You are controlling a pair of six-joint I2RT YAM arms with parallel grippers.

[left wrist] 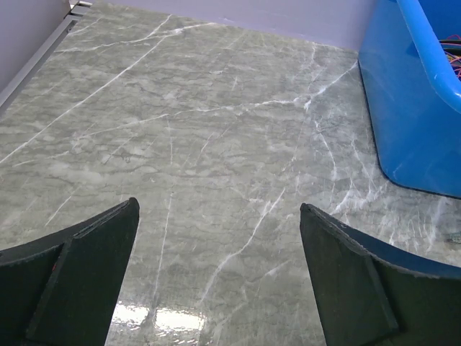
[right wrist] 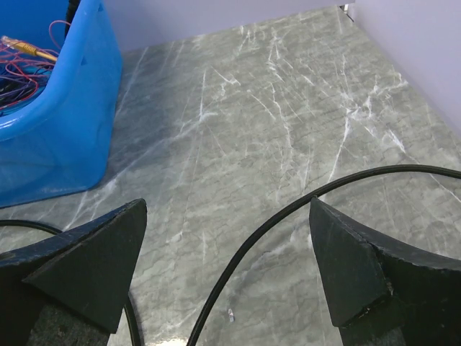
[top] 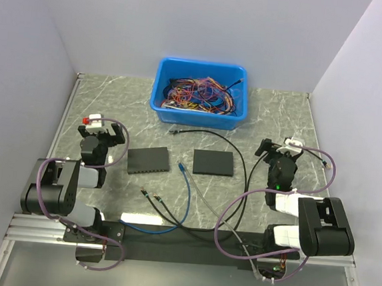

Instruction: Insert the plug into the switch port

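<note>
Nothing done yet. The left gripper [top: 102, 132] and right gripper [top: 281, 149] are both spread wide with nothing in them, one at each side of the table. The switch [top: 148, 159] lies flat mid-table, and its switch port row [top: 148, 171] looks to be on the near long edge. A plain black slab [top: 213, 162] sits to its right. The plug [top: 181, 165] on the blue cable [top: 187, 196] lies loose between them, just beside the switch and not seated. A black cable [right wrist: 288, 209] runs under the right gripper's fingers, untouched. Still to do: grasp, align, insert.
</note>
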